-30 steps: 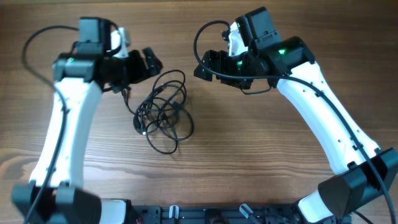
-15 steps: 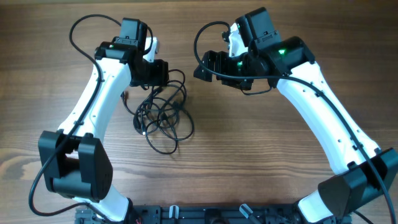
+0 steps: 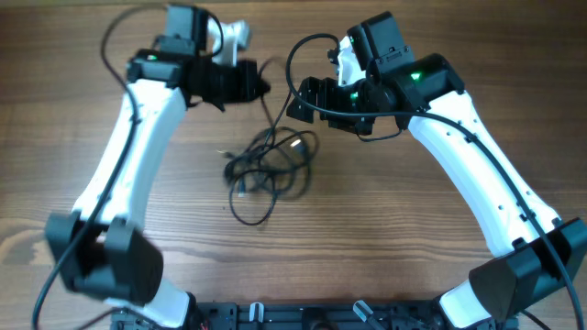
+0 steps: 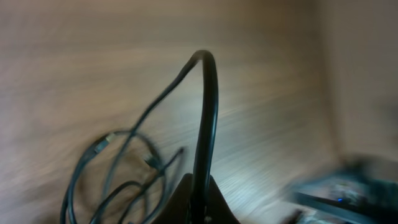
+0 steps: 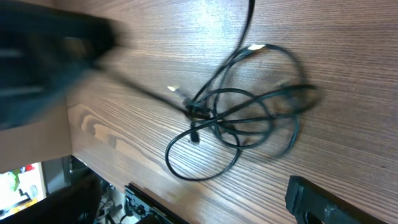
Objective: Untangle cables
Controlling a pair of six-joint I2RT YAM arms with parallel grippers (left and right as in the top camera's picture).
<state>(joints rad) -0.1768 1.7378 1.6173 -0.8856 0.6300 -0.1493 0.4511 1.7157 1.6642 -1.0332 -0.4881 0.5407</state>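
Seeing the cables lying tangled at centre frame on the tabletop, one strand running up-frame. Clamping that strand in the left tool, up-frame of the tangle. Holding the right tool apart, empty, just right of the strand.

We see a wooden table, brown with a streaked grain running side to side, and lying directly on it a tangle of thin black cables. The tangle rests as loose overlapping loops flat on the wood, with a silver-tipped plug showing near its upper right edge, a small plug end at its left edge, and one larger loop bulging out from its lower side. From the top of the tangle a single strand rises off the wood, clear of the pile.
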